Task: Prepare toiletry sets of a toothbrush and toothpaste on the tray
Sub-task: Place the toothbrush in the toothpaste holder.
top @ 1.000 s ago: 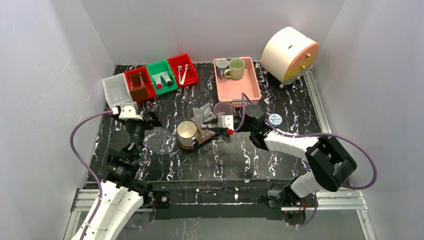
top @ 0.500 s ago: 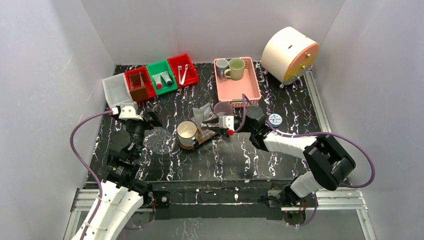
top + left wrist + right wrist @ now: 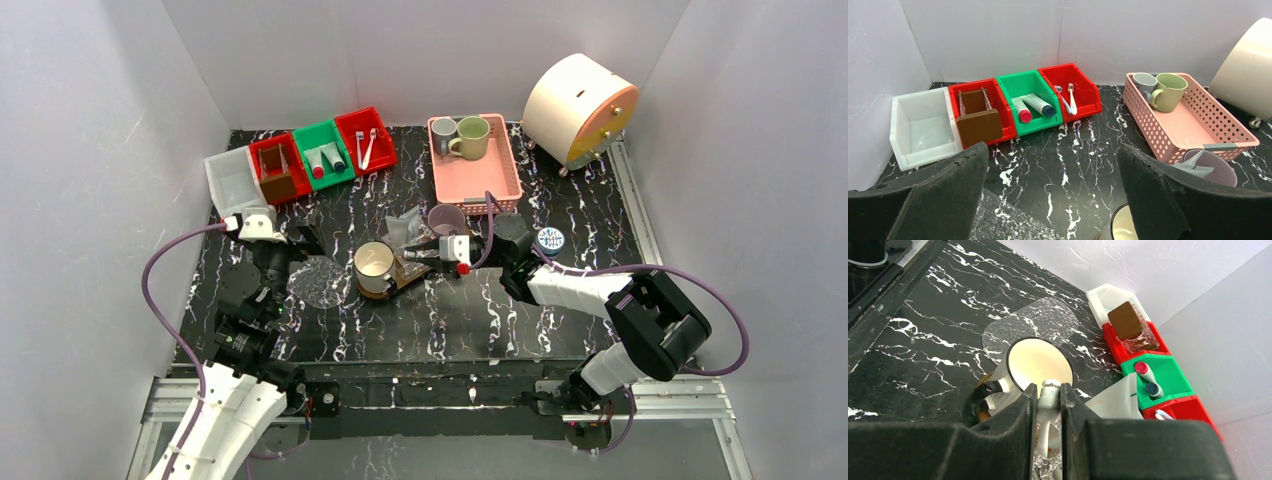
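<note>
A black marbled table (image 3: 480, 310) sits inside plain white walls. At the left of the overhead view, the left gripper (image 3: 1052, 147) hovers with its fingers spread wide, holding nothing. In the upper left, a row of bins (image 3: 1023, 84) holds spare tubes and toothbrushes. At centre, a cream mug (image 3: 374, 262) stands on the dark wooden tray (image 3: 408, 272). Just right of it, the right gripper (image 3: 1048, 392) pinches a slim white item (image 3: 1050, 389), whose tip is at the mug's rim. The item could catch the rim and tip the mug or shove it off the tray. It could also slip from the narrow pinch and land beside the mug.
</note>
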